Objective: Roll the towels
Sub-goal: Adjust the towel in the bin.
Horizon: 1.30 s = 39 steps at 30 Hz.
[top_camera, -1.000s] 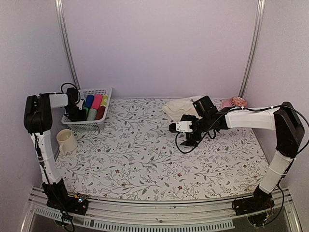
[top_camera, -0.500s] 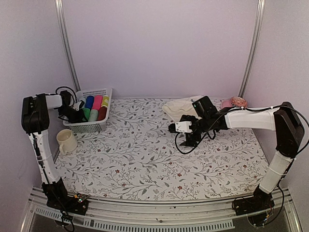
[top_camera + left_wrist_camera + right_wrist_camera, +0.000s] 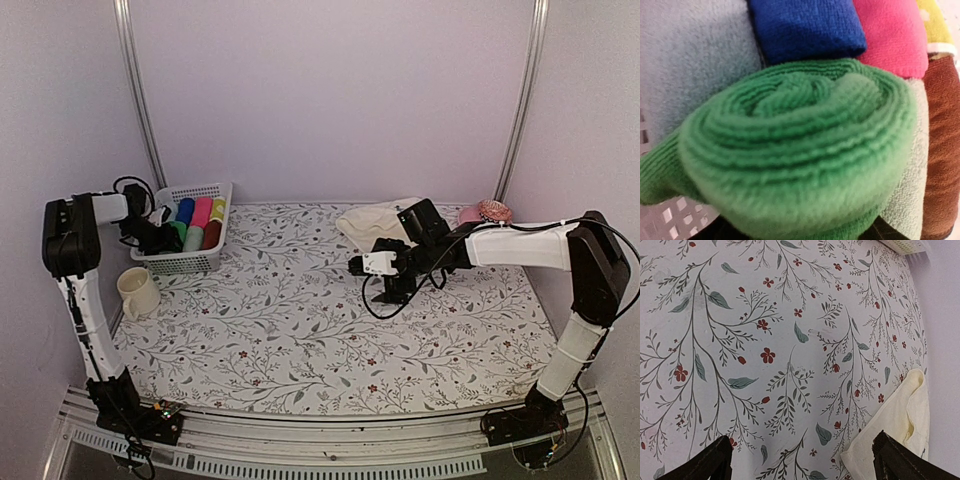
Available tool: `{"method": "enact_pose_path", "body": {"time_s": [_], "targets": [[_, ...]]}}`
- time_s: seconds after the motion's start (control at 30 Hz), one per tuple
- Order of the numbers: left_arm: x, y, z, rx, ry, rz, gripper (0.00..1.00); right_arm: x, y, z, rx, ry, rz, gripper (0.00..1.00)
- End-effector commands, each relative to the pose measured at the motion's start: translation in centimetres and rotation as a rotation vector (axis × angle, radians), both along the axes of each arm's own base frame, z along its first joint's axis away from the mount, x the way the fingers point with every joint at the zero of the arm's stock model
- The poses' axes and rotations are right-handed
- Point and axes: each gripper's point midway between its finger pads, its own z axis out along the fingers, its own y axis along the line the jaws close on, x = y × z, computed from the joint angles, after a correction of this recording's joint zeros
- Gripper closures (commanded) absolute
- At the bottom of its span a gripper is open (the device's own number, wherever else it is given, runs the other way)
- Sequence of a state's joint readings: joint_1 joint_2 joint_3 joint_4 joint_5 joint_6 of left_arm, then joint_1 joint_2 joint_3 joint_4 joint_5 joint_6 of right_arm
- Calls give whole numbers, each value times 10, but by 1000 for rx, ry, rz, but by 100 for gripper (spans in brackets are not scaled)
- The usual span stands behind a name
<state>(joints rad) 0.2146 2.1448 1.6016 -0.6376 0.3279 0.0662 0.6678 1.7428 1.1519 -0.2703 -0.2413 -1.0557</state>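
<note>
- While the right claw (image 3: 802,436) is held with fingers apart over open floral tablecloth (image 3: 740,340), the cream towel (image 3: 895,425) is seen unrolled just beside it, towards the wall.
- Whether the left claw (image 3: 150,235) is clamped cannot be told; the rolled green towel (image 3: 795,150) is crowded before it by the blue roll (image 3: 805,25), pink roll (image 3: 890,30) and basket (image 3: 670,220).

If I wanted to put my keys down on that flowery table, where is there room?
Widest free patch: the near half, between the mug and the right arm's base. A smaller one lies between the basket and the cream towel. Crowded: the back right, with that towel, right gripper and pink dish.
</note>
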Motion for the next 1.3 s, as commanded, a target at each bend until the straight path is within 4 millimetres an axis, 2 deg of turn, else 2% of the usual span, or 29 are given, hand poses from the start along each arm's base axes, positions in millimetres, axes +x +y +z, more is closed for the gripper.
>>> {"method": "enact_pose_path", "body": {"time_s": [0.0,0.07,0.23,0.53,0.57,0.63,0.7,0.77,0.8,0.83,0.9,0.93,0.97,1.13,1.27], "targets": [[4,12,38,76,-60,55,30,1,5,2,-3,-2,6,1],[5,15,46,95,-72,64,23,1,5,2,-5,-3,6,1],[5,21,52,124,-74,83,15,1,5,2,-6,-6,8,1],[20,22,93,153,-199,104,14,1,5,-2,-16,-3,7,1],[21,21,113,163,-247,106,15,1,5,-2,-17,-4,6,1],[24,20,126,164,-278,109,17,1,4,-3,-19,-4,6,1],[27,15,132,156,-294,100,24,1,5,-2,-19,-5,7,1],[29,10,133,154,-294,90,44,1,5,-3,-20,-4,7,1],[30,8,131,154,-290,87,58,1,5,-3,-20,-4,7,1],[31,6,129,152,-283,83,67,1,5,-4,-22,-3,6,1],[32,3,123,149,-270,79,77,1,5,-4,-23,-5,6,1],[33,3,110,150,-243,79,83,1,4,-4,-25,-6,6,1],[34,3,106,156,-232,82,89,1,5,-4,-25,-6,6,1],[39,14,87,218,-196,112,99,1,5,-5,-24,-3,7,1],[44,28,71,290,-162,133,100,1,4,-6,-27,0,7,1]]}}
